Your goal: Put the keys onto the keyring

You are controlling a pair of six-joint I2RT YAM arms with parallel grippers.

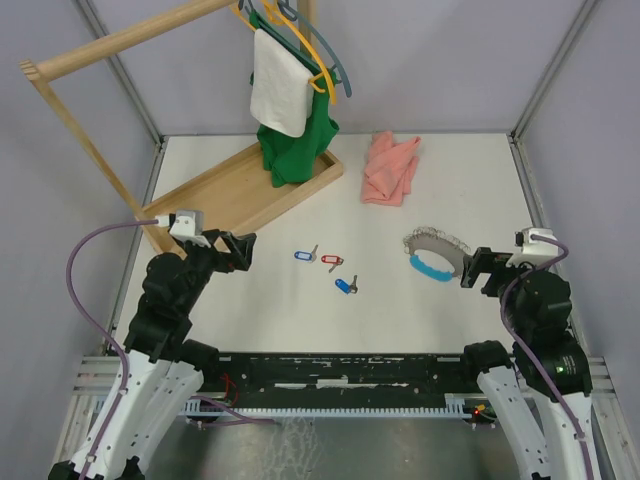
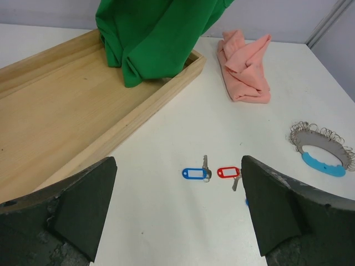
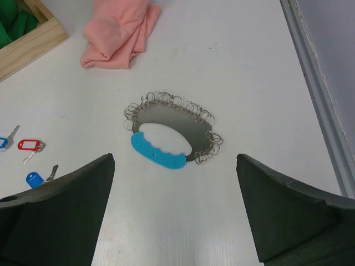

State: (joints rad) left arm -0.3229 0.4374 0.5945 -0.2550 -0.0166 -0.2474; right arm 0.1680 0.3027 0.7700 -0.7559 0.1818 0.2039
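Both claws are raised at the near side of the table (image 1: 470, 190), wide open and holding nothing: the left claw (image 1: 243, 251) on the left, the right claw (image 1: 468, 270) on the right. Between them lie three keys (image 1: 333, 262), close together but not touching: a blue-tag key (image 1: 304, 255), a red-tag key (image 1: 329, 260), and another blue-tag key (image 1: 345, 285) a bit nearer. Just beside the right claw lies the keyring (image 1: 436, 254), flat, its blue part on the near side, well apart from the keys. Farther back are a pink cloth (image 1: 390, 168) and a wooden tray (image 1: 225, 195) with a green cloth (image 1: 292, 150) hanging into it.
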